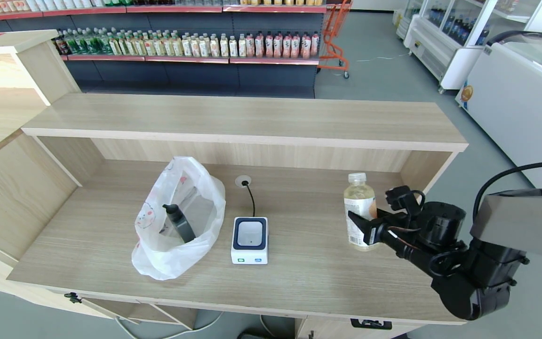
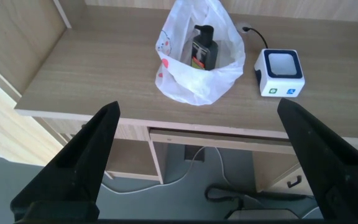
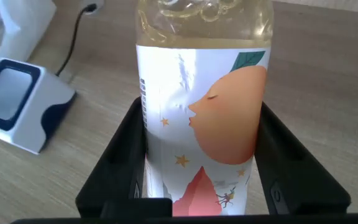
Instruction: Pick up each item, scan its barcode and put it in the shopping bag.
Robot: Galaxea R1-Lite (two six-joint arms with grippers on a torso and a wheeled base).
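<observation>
The clear plastic juice bottle point(image 1: 359, 200) is held upright above the wood-grain counter point(image 1: 308, 273), right of the boxy white barcode scanner point(image 1: 250, 239). The right tool point(image 1: 364, 229) clamps the bottle's labelled body. Left of the scanner, the thin white shopping bag point(image 1: 158, 256) holds a dark pump bottle point(image 1: 179, 223). The left tool point(image 2: 197, 155) is spread wide and holds nothing.

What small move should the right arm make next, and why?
Probably carry the bottle left toward the scanner: the fingers of the right gripper sit snug on both its sides, it is upright, and the scanner lies toward the shopping bag.
</observation>
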